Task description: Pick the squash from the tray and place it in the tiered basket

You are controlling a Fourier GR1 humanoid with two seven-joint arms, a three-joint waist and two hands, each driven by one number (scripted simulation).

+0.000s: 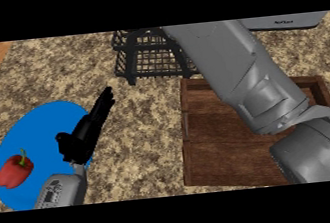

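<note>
A speckled brown-and-cream worktop (149, 150) filled most of the head view, with a strip of pale wood along its far left edge. On the right lay a dark wooden tray (224, 153), its floor bare where it could be seen. No squash showed anywhere on it; if the squash was in the scene, it was likely hidden behind the right arm, and its place could not be told.

The right forearm (246, 75), large and grey, ran from the near right corner up across the tray to the far side, ending over the black wire tiered basket (148, 60) that stood just beyond the tray's far left corner. The right robot hand was out of sight past the arm's far end, so whether it was spread, closed or holding anything could not be told.

The left robot hand (88, 128) rested at the left, its black fingers straight and pressed together, pointing away from the robot and holding nothing. It hung over the right rim of a round blue plate (36, 131), on which a red bell pepper (14, 170) with a green stem lay near the left side.

At the far right edge sat a grey appliance (285, 21) with a small label too faint to read.
</note>
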